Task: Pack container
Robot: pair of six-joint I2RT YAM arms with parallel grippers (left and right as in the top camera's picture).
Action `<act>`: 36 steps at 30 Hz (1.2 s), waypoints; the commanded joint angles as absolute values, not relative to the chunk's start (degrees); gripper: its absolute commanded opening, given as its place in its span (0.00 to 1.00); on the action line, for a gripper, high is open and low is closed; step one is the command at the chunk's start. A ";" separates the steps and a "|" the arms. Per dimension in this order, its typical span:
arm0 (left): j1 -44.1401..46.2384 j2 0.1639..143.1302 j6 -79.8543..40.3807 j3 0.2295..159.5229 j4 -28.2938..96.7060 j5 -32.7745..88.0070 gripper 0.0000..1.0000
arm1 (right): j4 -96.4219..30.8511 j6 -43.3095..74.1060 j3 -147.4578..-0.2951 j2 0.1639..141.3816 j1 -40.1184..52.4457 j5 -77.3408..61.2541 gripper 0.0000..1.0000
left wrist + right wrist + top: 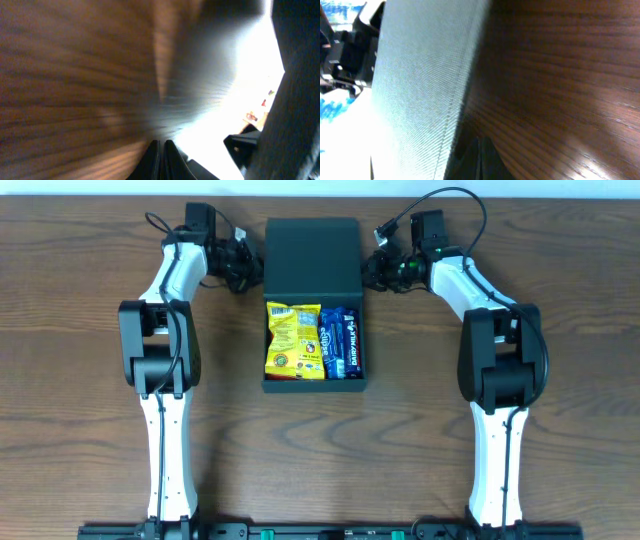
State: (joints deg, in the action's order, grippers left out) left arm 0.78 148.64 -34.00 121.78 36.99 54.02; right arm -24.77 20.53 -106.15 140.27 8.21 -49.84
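You've got the dark teal-green matte square box [312, 385] sitting mid-way across the brown wood-grain surface [80, 380], its flap lid [312, 252] swung open toward the far side. A yellow snack packet [292, 338] and blue candy bars [340, 340] lie inside. Your left pincer [243, 268] is clenched just beside the lid's left edge and your right pincer [377, 268] is clenched by its right edge, with nothing visible between the fingers.

A dark wood-grain table [80, 380] fills part of the view, unevenly lit.
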 commanded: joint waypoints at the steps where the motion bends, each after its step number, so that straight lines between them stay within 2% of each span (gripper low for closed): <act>1: -0.01 148.27 -31.11 127.37 36.58 58.52 0.06 | -24.67 18.22 -109.21 140.31 8.27 -54.11 0.02; 15: -0.27 147.20 -25.04 143.33 38.61 67.20 0.06 | -33.26 9.91 -120.18 134.08 8.29 -54.68 0.02; 23: -0.01 147.20 -14.83 153.34 51.40 68.47 0.06 | -37.76 4.69 -120.18 127.20 8.34 -52.62 0.02; 29: 0.19 147.20 -2.92 160.18 65.04 68.38 0.06 | -43.92 0.73 -120.18 123.02 8.47 -49.45 0.01; 36: 0.82 147.20 8.82 168.99 82.72 61.30 0.06 | -54.87 -6.83 -120.18 119.04 10.76 -41.08 0.02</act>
